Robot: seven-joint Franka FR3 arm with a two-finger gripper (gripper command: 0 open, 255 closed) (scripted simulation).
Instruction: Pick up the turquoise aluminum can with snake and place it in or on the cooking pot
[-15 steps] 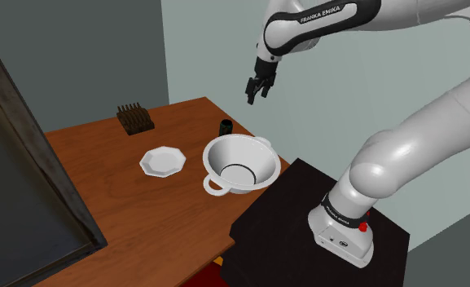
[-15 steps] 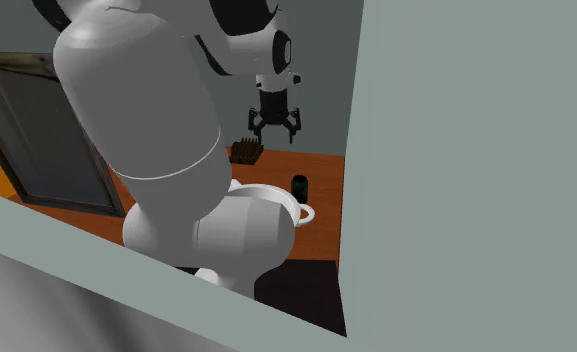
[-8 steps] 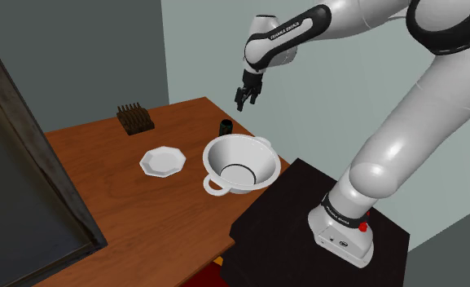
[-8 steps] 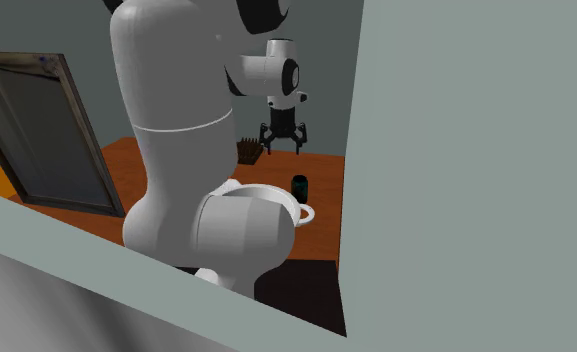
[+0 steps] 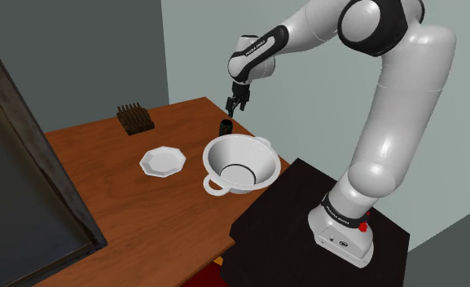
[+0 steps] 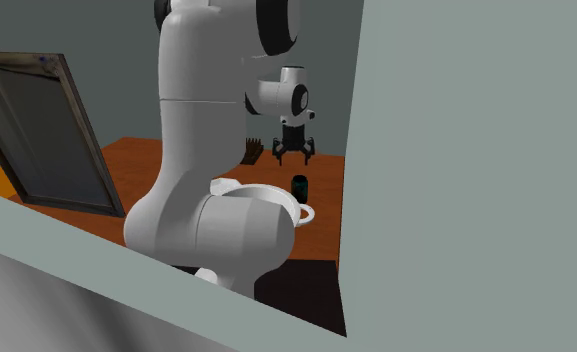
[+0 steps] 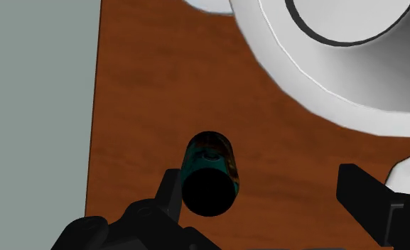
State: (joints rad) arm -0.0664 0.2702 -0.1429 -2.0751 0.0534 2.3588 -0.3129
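Note:
The can (image 5: 224,126) is small and dark, with turquoise and orange print, and stands upright on the wooden table near its far edge, just behind the white cooking pot (image 5: 239,163). My gripper (image 5: 235,106) hangs open a little above the can, pointing down. In the wrist view the can (image 7: 210,174) is seen from above between the open fingers, close beside one finger (image 7: 171,195), while the other finger (image 7: 367,200) stands far off it. Nothing is held. In the second exterior view the gripper (image 6: 294,152) is above the can (image 6: 299,186).
A white plate (image 5: 164,160) lies beside the pot toward the shoulder view's left. A dark slotted block (image 5: 134,118) stands at the table's back. A large dark framed panel (image 5: 21,179) leans at the left. The grey wall (image 7: 40,106) runs close behind the can.
The arm has swung toward the shoulder view's left and come down, bringing the gripper from above the pot's far side to just over the can. The fingers stayed open.

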